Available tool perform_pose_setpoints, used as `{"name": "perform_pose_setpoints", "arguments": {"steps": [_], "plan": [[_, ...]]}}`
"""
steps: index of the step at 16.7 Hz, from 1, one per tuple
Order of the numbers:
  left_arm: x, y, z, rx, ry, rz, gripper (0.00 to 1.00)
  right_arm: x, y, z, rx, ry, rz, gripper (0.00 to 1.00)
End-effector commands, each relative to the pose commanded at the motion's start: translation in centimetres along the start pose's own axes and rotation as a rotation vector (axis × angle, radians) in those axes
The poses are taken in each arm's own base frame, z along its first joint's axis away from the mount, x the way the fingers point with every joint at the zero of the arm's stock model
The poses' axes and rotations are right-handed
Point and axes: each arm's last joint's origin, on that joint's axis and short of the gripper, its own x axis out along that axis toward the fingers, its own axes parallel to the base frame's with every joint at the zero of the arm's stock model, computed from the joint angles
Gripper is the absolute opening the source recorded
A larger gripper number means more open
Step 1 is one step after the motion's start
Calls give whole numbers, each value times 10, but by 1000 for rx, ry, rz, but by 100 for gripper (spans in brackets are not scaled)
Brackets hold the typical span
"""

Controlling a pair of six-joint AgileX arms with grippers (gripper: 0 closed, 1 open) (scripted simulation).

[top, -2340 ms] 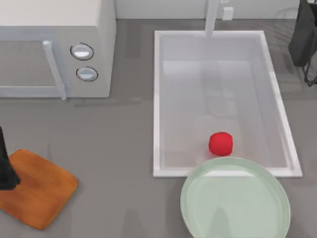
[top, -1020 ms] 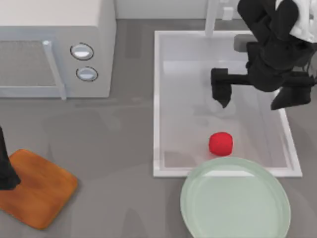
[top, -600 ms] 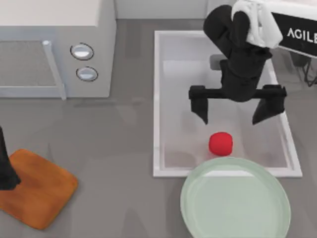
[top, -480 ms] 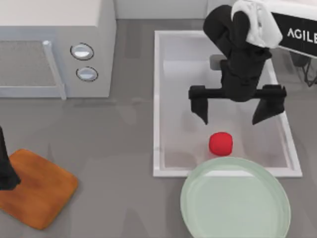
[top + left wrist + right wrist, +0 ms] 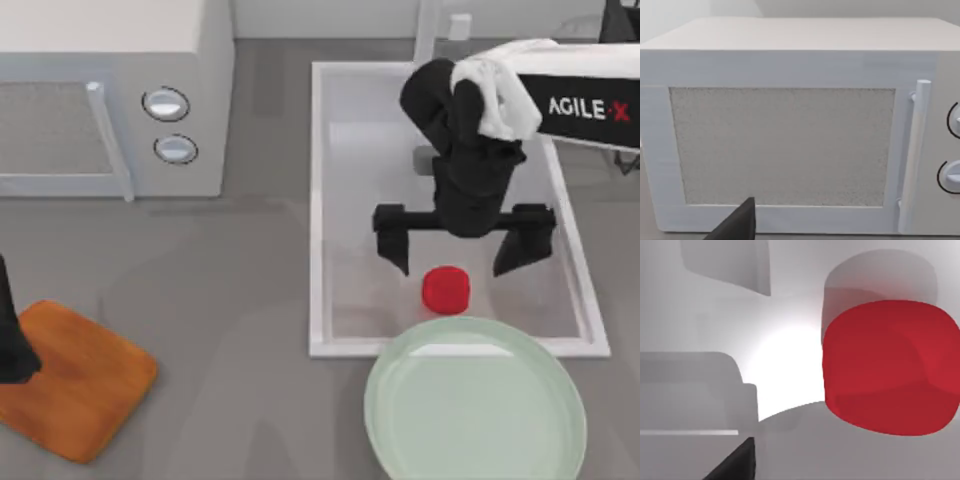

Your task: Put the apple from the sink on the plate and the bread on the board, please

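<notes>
Since the earlier frame the right gripper (image 5: 462, 256) has dropped nearer the apple (image 5: 445, 289), jaws spread wide and empty. Apple sits in the sink (image 5: 318, 200), near end, just beyond the plate (image 5: 400, 440). Recommend centring both fingers astride it before closing

Glossy pale green plate (image 5: 475, 405), grained wooden board (image 5: 75, 385), smooth white sink (image 5: 318, 200), matt red apple (image 5: 445, 289).

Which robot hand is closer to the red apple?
The right gripper. It hangs open in the sink, its fingers still short of the apple. The left gripper is far off by the board.
</notes>
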Motion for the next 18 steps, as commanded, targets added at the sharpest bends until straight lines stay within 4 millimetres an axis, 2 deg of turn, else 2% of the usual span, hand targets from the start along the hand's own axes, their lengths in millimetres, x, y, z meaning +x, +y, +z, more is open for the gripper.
{"name": "perform_pose_setpoints", "arguments": {"steps": [4,6,11,18], "plan": [[0,0,0,0,0,0,100,66,0,-2,-2,-14,7,100],[0,0,0,0,0,0,100,87,-1,-5,-3,-3,1,100],[0,0,0,0,0,0,100,92,-2,-7,-3,1,0,100],[0,0,0,0,0,0,100,92,-2,-7,-3,1,0,47]]}}
